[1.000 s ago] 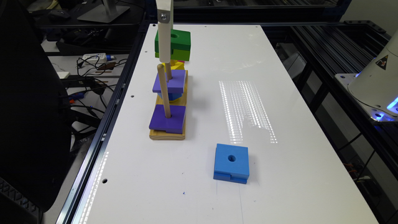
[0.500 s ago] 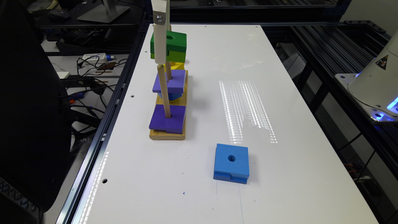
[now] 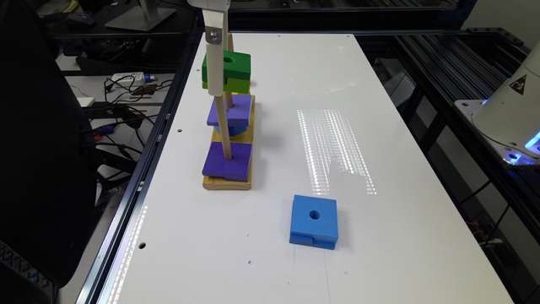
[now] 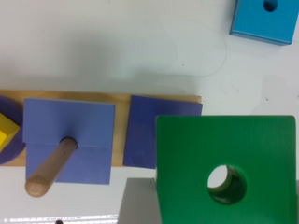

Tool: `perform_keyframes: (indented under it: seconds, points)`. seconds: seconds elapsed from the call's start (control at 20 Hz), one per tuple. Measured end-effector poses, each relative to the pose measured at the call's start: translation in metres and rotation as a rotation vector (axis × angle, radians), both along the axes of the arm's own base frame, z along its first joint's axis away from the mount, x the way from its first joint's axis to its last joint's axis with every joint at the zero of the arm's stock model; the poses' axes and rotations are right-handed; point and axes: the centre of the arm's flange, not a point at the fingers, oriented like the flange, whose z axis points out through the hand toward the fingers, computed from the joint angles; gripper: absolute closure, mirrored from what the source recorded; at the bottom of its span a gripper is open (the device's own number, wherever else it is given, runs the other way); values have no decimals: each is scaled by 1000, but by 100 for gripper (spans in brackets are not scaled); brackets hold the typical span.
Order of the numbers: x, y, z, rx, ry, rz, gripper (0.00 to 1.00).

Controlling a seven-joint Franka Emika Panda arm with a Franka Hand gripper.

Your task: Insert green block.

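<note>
The green block [image 3: 230, 69] hangs in the air above the near end of the wooden peg base [image 3: 228, 183]. My gripper [image 3: 219, 84] is shut on it, and its white finger [image 3: 215, 63] covers the block's side toward the exterior view's left. In the wrist view the green block [image 4: 233, 154] is close to the camera, and pale table shows through its round hole. No peg passes through the hole. A peg tip [image 3: 230, 41] rises just behind the block. Under it, a purple block [image 4: 156, 128] lies at the end of the base [image 4: 121, 100].
The base carries a near purple block [image 3: 228, 162] on a tall peg [image 3: 223, 126] and a middle purple block [image 3: 231, 109] over a blue piece. A loose blue block [image 3: 314, 221] lies on the white table [image 3: 379, 126] nearer the front. A black rail [image 3: 168, 118] borders the table.
The gripper and the green block have shifted slightly toward the exterior view's left and come down a little over the base. Nothing else has moved.
</note>
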Motion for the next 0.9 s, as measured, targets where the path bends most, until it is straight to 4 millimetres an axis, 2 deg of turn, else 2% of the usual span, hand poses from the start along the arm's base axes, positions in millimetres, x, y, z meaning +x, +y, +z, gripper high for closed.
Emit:
perform_keyframes:
  seconds: [0.3, 0.55, 0.9]
  points:
    - [0, 1, 0, 1, 0, 2, 100]
    - [3, 1, -11, 6, 4, 1, 100]
    - [3, 1, -11, 6, 3, 1, 100]
